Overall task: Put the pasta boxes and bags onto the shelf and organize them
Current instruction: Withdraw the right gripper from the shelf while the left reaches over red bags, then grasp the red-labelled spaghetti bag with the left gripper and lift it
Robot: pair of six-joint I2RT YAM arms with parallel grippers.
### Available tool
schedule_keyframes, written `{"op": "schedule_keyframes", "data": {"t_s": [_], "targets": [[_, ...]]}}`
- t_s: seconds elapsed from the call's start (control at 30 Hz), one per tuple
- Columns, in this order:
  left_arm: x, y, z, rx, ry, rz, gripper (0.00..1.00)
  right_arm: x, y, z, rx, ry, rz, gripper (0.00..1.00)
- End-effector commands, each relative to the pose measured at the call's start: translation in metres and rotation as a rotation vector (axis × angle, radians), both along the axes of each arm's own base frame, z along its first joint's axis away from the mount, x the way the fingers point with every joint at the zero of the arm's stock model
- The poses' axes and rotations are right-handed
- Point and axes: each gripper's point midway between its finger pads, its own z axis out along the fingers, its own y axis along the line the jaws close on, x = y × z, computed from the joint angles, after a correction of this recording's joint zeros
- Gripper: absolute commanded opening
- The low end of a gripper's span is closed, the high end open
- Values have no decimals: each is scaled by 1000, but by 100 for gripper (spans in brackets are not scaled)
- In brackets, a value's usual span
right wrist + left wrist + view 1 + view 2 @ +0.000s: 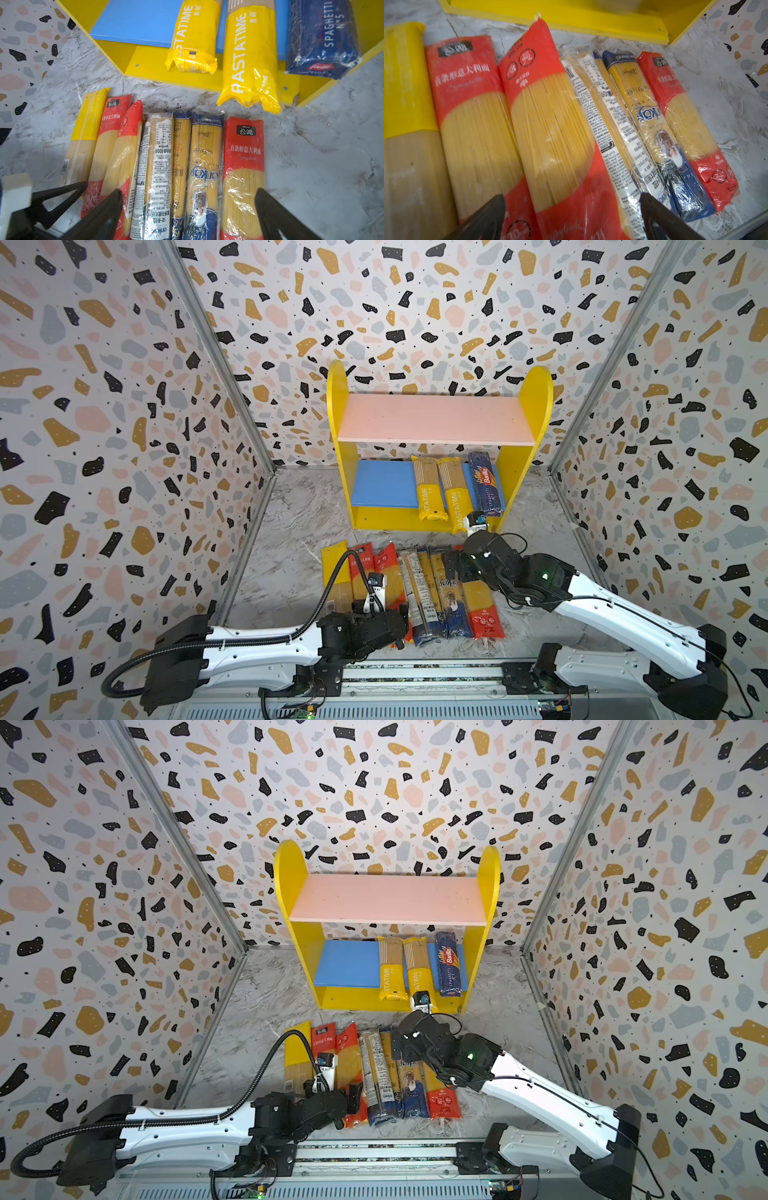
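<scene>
Three packs lie on the shelf, seven floor packs wait at its 6 o'clock; left gripper and right gripper stand open, empty.

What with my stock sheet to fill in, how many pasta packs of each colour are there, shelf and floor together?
Yellow PASTATIME packs: 3
Red packs: 3
Navy-and-clear packs: 3
Dark blue Barilla pack: 1
Total: 10

Layout from my remote station: the shelf stands at the back of the table. On the right part of its lower board I see the left PASTATIME pack, the middle PASTATIME pack jutting furthest forward, and the Barilla pack rightmost. Before the shelf, a row of seven packs lies side by side.
</scene>
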Motion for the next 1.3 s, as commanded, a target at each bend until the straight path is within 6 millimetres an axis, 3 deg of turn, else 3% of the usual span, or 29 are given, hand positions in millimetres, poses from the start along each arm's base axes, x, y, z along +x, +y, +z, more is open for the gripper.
{"op": "schedule_keyframes", "data": {"t_s": [0.0, 0.17, 0.4, 0.7, 0.93, 1.07, 1.27], "targets": [[-1, -19, 2, -121, 36, 7, 100, -7, -8, -5, 11, 7, -8, 99], [-1, -32, -7, -142, 53, 0, 99, -10, -11, -8, 15, 2, 4, 99], [-5, -37, -38, -82, 114, -1, 97, -13, -11, -13, 25, 5, 17, 99], [-4, -14, -55, -92, 124, 62, 91, -13, -13, -17, 11, 3, 19, 99], [-5, 3, -64, -100, 128, 89, 70, -10, -9, -16, 0, 3, 24, 99], [-5, 10, -66, -98, 128, 91, 46, -9, -6, -17, -6, 7, 26, 99], [-2, 16, -55, -50, 89, 78, 22, -9, -2, -16, 3, 10, 38, 99]]}}
